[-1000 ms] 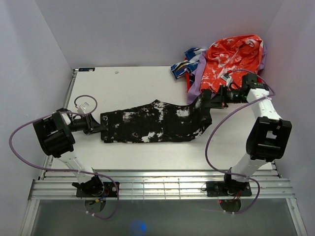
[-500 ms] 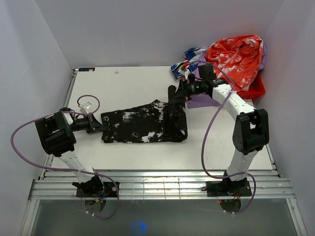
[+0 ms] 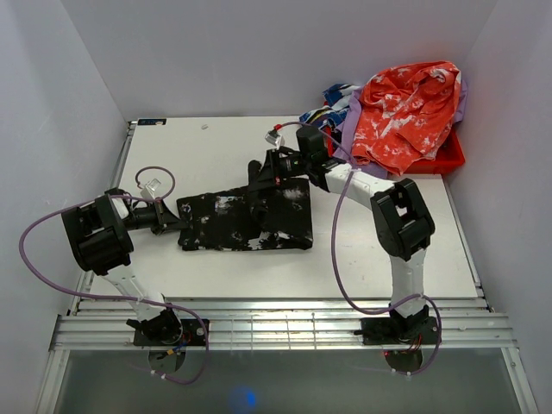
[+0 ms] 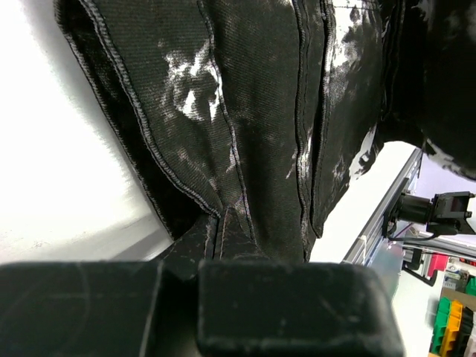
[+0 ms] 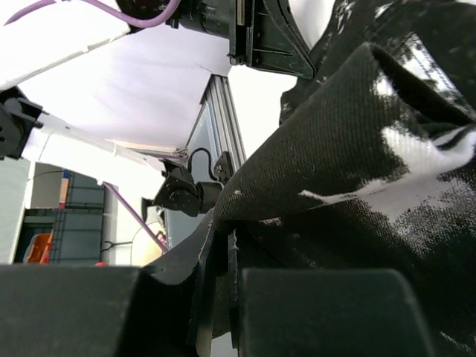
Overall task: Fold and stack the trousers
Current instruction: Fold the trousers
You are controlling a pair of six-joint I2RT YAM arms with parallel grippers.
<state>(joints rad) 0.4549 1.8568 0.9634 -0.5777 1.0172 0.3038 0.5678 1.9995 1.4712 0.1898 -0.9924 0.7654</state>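
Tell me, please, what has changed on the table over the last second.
The right end effector, shut on one end of the black trousers, swept left across the table, carrying that end over the rest, so the trousers went from stretched out to folded roughly in half. The left end effector closed on the other end, and the pile of clothes at the far right did not move.

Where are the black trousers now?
In the top view the black trousers lie left of centre on the table, gripped by the left gripper and right gripper.
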